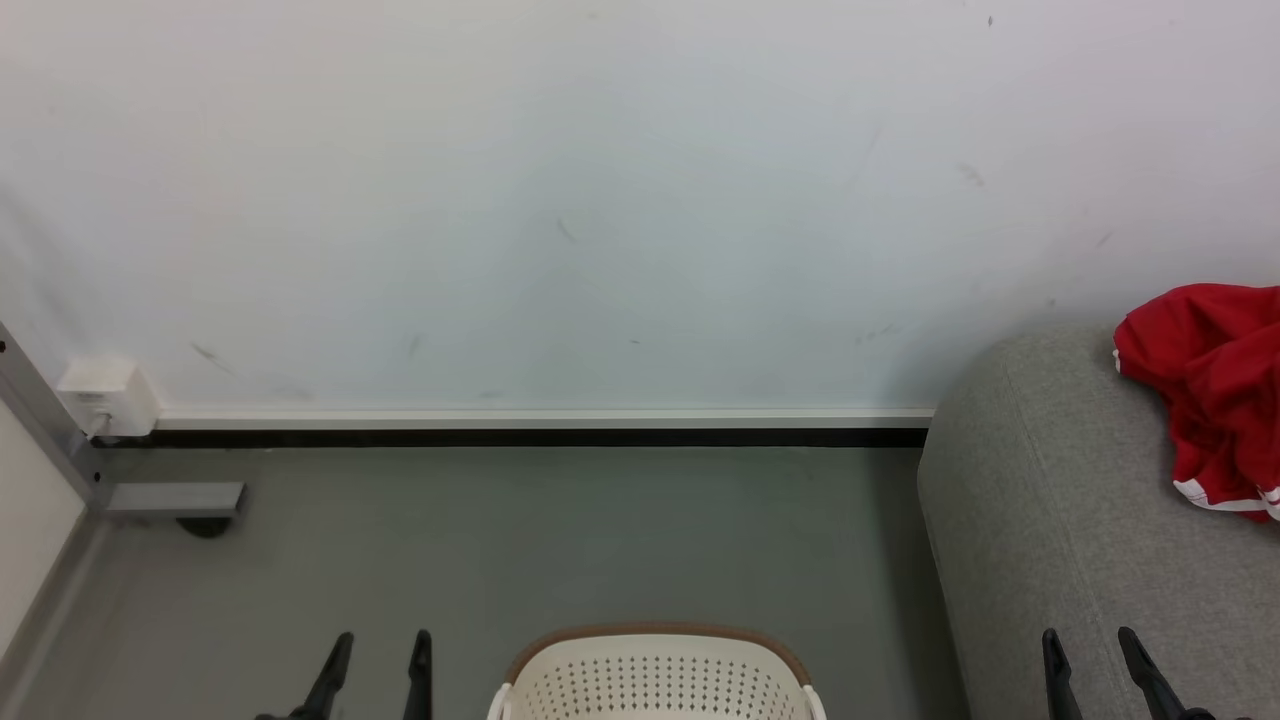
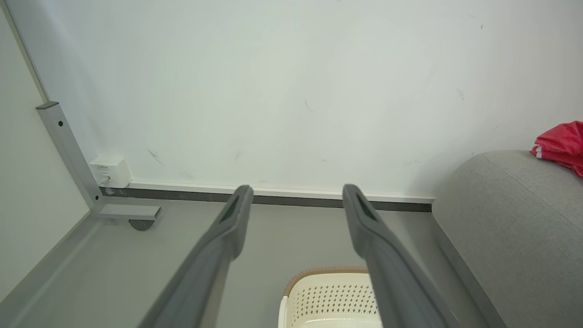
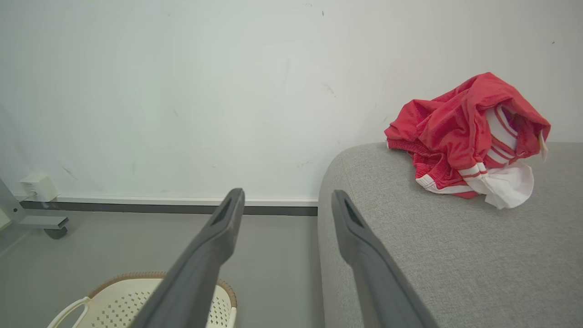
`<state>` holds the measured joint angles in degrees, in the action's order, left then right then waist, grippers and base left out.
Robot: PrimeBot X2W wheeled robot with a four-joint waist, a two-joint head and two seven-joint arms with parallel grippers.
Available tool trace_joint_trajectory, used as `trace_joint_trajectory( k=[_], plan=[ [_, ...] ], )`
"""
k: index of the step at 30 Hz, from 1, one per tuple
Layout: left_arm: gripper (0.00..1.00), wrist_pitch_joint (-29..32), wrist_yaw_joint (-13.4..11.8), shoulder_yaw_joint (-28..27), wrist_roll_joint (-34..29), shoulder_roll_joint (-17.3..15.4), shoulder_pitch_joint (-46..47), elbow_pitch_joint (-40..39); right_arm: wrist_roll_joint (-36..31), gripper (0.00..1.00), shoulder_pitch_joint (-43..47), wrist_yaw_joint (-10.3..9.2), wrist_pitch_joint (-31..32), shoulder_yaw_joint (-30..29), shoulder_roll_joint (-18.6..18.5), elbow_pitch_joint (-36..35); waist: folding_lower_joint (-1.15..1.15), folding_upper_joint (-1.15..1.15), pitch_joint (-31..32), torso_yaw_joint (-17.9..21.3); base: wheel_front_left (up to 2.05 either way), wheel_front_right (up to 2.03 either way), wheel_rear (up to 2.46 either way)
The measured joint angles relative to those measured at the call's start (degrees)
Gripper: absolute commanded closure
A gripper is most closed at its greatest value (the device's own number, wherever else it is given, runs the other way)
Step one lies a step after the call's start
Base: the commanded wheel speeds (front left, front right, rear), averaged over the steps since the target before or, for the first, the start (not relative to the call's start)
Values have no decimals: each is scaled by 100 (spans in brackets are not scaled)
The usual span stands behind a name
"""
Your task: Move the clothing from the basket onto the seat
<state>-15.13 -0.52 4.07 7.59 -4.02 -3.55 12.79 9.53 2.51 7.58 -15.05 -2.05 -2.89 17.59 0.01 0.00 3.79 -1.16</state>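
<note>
At the right edge of the head frame the clothing (image 1: 1210,380) lies crumpled on the seat (image 1: 1050,540), above and to the right of the right tool (image 1: 1088,640) and well apart from it. The right tool and the left tool (image 1: 383,640) both stand wide and hold nothing. Between them, at the bottom centre, the basket (image 1: 655,680) stands on the floor (image 1: 560,540).

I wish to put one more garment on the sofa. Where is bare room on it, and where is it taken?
The sofa is bare from its rounded end up to the red clothing, and across the front before that heap. The back part by the wall, where the heap lies, is crowded. The floor between basket and wall is bare too.
</note>
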Motion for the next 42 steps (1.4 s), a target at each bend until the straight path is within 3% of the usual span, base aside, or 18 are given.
trace_joint_trajectory(
  k=[16,17,23,42],
  plan=[
    [0,0,126,-166,-112,79,1,36,67,0,-1,0,0,14,0,-1,0,0,-36,-20,0,0,0],
    [100,0,197,-152,-122,78,2,37,71,100,-1,0,0,14,0,0,0,0,-39,-20,0,0,0],
    [100,63,203,-153,-36,141,-70,310,145,100,75,0,97,2,55,245,0,0,-45,-20,0,0,0],
    [100,570,347,-359,1986,140,97,289,2123,100,-24,0,579,-81,63,111,0,0,-99,1,0,0,0]
  ],
)
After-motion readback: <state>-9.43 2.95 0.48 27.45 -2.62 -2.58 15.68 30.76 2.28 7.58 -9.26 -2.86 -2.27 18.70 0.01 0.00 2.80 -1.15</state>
